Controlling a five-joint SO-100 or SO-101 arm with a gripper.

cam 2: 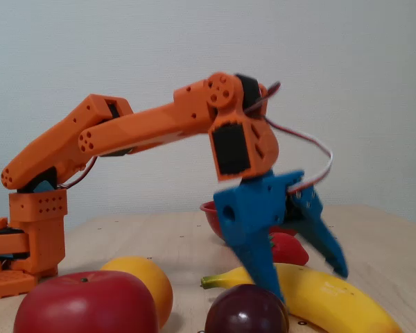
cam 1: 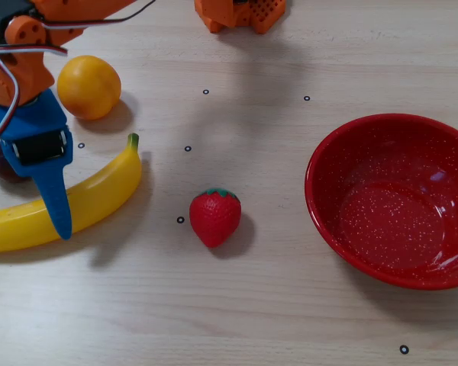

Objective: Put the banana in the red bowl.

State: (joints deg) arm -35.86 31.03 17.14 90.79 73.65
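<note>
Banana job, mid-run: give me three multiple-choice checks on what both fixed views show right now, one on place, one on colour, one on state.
1. In the fixed view from above, what lies between the banana and the red bowl?
A. the round orange-yellow fruit
B. the strawberry
C. nothing

2. What colour are the fingers of the gripper?
A. blue
B. orange
C. black

3. How do the jaws stand at the banana?
A. shut, banana lifted
B. open, one finger on each side of it, banana on the table
C. open above the bowl

Answers:
1. B: the strawberry sits in the gap; the orange-yellow fruit is beyond the banana's stem.
2. A: both fingers are blue under the orange arm.
3. B: the low fixed view shows the fingers spread astride the banana, which lies on the table.
</note>
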